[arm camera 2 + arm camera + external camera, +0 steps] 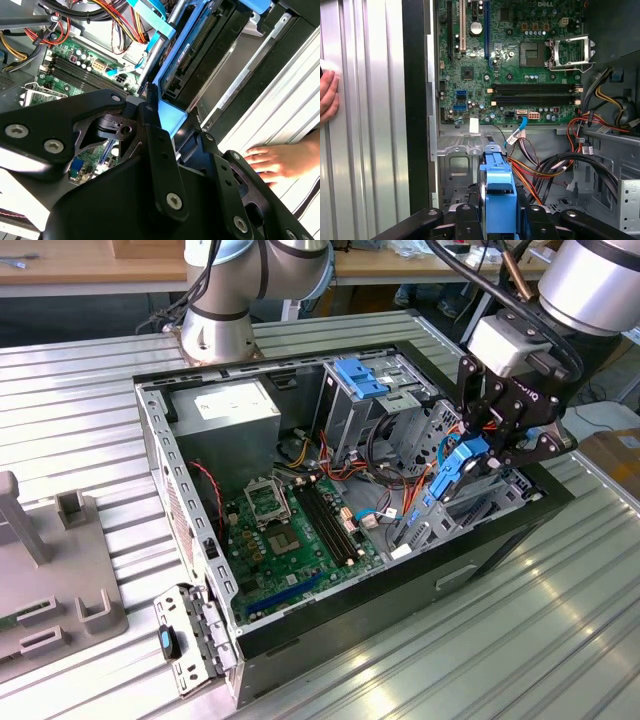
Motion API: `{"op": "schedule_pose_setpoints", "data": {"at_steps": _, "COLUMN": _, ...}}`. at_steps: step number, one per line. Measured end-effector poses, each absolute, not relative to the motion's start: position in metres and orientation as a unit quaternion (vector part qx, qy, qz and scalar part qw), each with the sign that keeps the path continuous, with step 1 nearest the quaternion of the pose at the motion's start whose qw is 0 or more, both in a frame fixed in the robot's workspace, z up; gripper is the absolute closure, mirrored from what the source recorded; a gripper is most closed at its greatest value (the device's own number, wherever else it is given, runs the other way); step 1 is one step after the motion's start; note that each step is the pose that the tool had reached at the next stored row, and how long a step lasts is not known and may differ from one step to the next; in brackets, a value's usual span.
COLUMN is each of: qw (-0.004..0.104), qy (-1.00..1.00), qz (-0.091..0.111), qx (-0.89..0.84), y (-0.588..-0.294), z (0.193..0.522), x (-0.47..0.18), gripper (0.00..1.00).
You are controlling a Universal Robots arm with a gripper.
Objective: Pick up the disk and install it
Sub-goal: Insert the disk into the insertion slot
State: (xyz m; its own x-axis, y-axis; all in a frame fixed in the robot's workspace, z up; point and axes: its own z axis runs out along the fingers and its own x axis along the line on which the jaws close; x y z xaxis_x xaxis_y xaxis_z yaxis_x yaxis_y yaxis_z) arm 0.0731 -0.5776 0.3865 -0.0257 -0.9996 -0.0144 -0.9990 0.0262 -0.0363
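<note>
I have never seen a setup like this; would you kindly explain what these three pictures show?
It is a robot arm working over an open computer case that lies on a ribbed metal table. The exterior view looks on from off the arm. Both wrist views come from cameras riding on it, looking past its jaws. The jaws are shut on the disk, a drive with blue rails, held at the case's drive bays. The green board inside is the motherboard. A person's hand rests on the table beside the case.
</note>
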Motion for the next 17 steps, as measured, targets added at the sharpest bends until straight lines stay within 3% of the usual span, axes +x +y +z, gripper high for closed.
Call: {"op": "schedule_pose_setpoints", "data": {"at_steps": 17, "qw": 0.018, "qy": 0.716, "qz": -0.008, "qx": -0.698, "y": -0.578, "z": 0.369, "x": 0.073, "gripper": 0.63}}
